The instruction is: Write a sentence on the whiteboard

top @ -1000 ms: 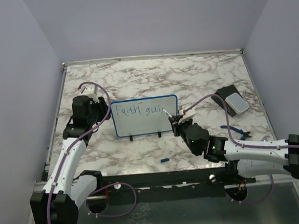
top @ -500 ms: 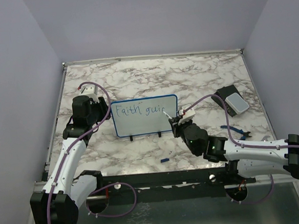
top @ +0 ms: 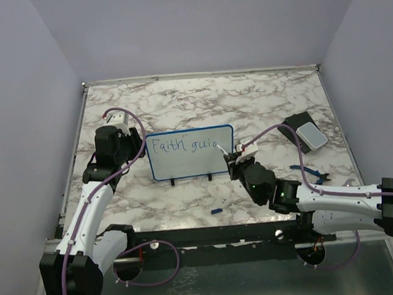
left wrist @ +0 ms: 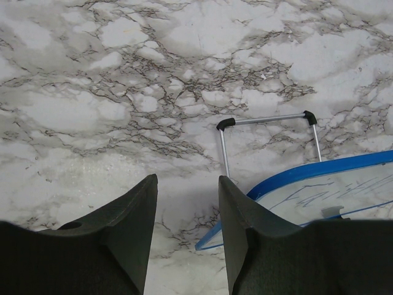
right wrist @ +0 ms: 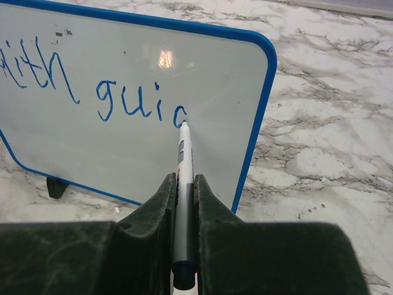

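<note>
Whiteboard [right wrist: 215, 92] just beyond right jaws; marker [right wrist: 182, 184] touching.

One whiteboard [top: 190, 155]; one marker [right wrist: 182, 178]; one dark block [top: 305, 134]; one blue cap [top: 216, 211]; two arms [top: 92, 195] [top: 335, 195].

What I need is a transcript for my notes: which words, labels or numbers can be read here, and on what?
"Faith": blue ink, upper left of the whiteboard.
"gui" plus a half-made round letter: same line, ending at the marker tip.
Print on the marker's barrel: too blurred to read.
No other text shows.
</note>
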Controlling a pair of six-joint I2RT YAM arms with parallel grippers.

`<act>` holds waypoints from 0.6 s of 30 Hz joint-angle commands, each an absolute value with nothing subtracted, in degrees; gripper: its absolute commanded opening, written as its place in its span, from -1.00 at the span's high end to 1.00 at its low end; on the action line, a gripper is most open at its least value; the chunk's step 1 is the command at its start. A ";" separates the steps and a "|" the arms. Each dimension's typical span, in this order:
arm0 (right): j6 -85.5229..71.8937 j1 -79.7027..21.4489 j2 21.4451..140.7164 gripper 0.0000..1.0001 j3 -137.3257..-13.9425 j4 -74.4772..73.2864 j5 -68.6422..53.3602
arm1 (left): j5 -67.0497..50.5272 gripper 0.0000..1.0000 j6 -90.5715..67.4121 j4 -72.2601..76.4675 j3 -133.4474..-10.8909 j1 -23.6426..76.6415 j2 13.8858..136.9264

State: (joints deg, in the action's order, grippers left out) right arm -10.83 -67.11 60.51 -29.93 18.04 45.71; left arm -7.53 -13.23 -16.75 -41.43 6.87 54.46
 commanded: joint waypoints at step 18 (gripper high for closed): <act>-1.69 -66.80 61.51 0.99 -32.71 26.61 49.91 | -9.40 0.08 -13.54 -15.96 -40.62 7.19 53.53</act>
